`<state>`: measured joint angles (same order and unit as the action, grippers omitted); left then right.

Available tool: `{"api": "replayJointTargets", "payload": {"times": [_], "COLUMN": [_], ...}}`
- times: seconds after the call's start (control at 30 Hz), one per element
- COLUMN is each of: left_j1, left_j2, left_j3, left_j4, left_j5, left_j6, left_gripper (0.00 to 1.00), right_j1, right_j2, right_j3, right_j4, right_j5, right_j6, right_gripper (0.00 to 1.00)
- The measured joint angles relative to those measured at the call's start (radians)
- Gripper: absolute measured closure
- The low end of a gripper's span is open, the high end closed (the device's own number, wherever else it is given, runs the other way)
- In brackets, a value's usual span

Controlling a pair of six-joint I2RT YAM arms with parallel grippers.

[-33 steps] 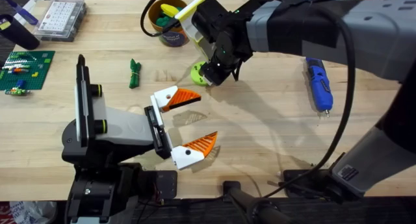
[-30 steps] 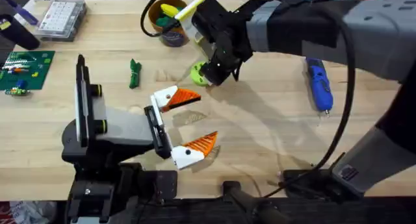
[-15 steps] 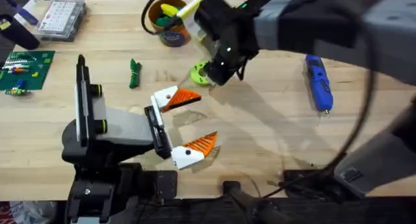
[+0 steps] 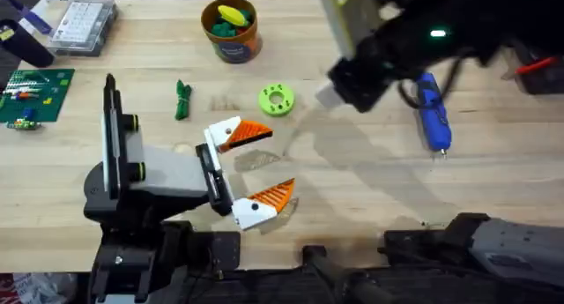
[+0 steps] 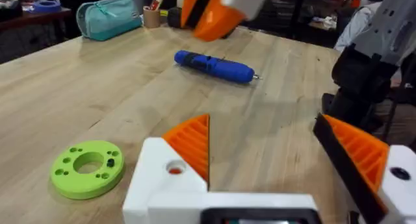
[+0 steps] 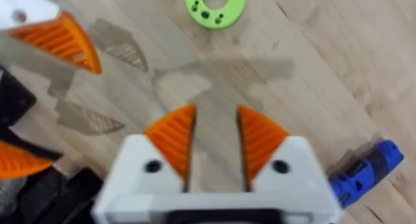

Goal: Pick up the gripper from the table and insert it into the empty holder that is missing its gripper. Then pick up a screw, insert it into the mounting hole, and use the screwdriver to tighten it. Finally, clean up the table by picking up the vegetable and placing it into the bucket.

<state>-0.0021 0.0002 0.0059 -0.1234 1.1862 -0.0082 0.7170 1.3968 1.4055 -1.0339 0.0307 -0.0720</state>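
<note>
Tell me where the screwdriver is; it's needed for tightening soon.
In the overhead view the screwdriver lies flat on the table's right side, right of the lime-green ring, its far end under the raised right arm.

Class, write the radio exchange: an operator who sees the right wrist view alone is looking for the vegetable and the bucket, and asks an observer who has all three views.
Operator: I see the green ring and one end of the screwdriver. Where is the vegetable?
Observer: The vegetable lies flat on the table, to the left of the ring in the overhead view and well apart from it.
Operator: And the bucket?
Observer: The bucket stands upright near the far edge, beyond the ring, with yellow and green pieces inside.
Operator: Is the left gripper carrying anything?
Observer: No. The left gripper is open with nothing between its fingers, on the near side of the ring.
</note>
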Motion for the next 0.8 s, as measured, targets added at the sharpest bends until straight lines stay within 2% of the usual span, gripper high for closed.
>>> {"api": "replayJointTargets", "payload": {"times": [0.17,0.2,0.5,0.6,0.63,0.8], "left_j1": [0.000,0.000,0.000,0.000,0.000,0.000], "left_j2": [0.000,0.000,0.000,0.000,0.000,0.000], "left_j3": [0.000,0.000,0.000,0.000,0.000,0.000], "left_j4": [0.000,0.000,0.000,0.000,0.000,0.000], "left_j5": [0.000,0.000,0.000,0.000,0.000,0.000], "left_j6": [0.000,0.000,0.000,0.000,0.000,0.000], "left_gripper": [0.010,0.010,0.010,0.010,0.010,0.010], "right_j1": [0.000,0.000,0.000,0.000,0.000,0.000], "right_j2": [-0.118,-0.145,-0.391,-0.477,-0.543,-0.579], "right_j3": [0.000,0.000,-0.012,-0.055,-0.102,-0.169], "right_j4": [-0.087,-0.103,-0.170,-0.173,-0.177,-0.141], "right_j5": [-0.002,-0.001,-0.002,-0.002,-0.002,-0.017], "right_j6": [0.006,0.009,0.023,0.023,0.024,0.024], "right_gripper": [0.073,0.025,0.014,0.014,0.014,0.014]}}
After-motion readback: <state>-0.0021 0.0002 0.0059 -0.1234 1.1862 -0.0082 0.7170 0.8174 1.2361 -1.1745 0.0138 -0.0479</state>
